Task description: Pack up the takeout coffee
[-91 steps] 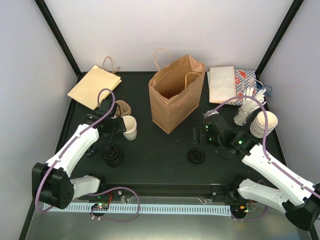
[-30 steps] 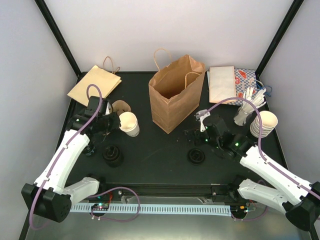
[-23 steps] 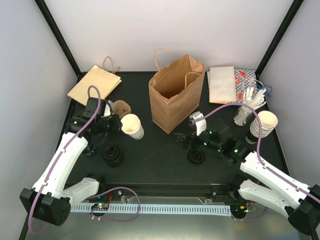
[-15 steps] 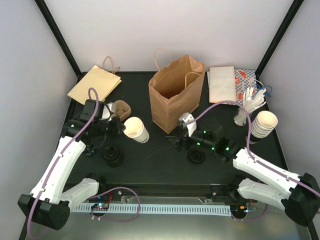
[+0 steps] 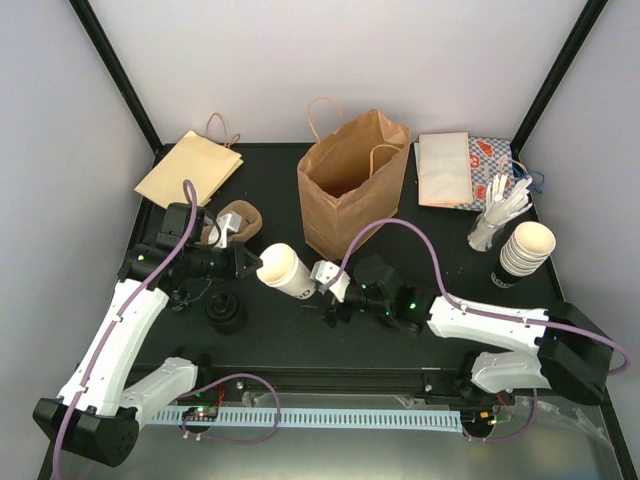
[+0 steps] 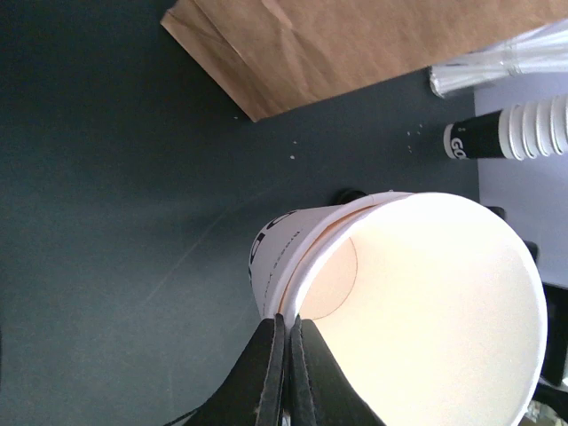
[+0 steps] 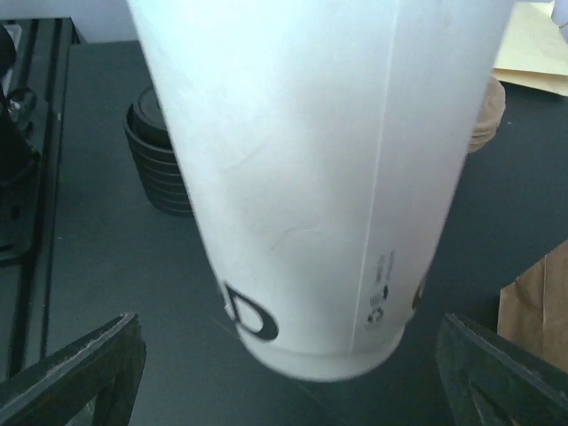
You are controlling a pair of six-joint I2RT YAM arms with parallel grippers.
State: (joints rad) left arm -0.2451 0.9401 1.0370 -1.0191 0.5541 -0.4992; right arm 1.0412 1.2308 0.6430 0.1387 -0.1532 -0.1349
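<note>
The takeout coffee cup (image 5: 283, 270) hangs tipped on its side above the black table (image 5: 300, 335), just in front of the standing brown paper bag (image 5: 350, 190). The left gripper (image 6: 286, 327) is clenched on the cup's rim, with one finger inside the wall and one outside. In the left wrist view the cup's mouth faces the camera, showing its cream inside and flat bottom.

The right gripper (image 5: 322, 285) sits at the cup's base with its jaws spread wide. In the right wrist view they stand on either side of the base without touching it. The cup's white side carries a bold dark curved mark (image 7: 246, 317), cut off and resembling a "D". Beside the seam runs a tiny vertical line of print (image 7: 382, 288), too small to read.

At the far right a stack of nested cream cups (image 6: 524, 129) ends in a black cup with white letters "GO" (image 6: 461, 142). Next to it a clear cup (image 5: 487, 232) holds white utensils. A packet with red print (image 5: 492, 160) lies behind them, its writing illegible. The bag's mouth is open. A stack of black lids (image 7: 158, 169) sits near the left arm.
</note>
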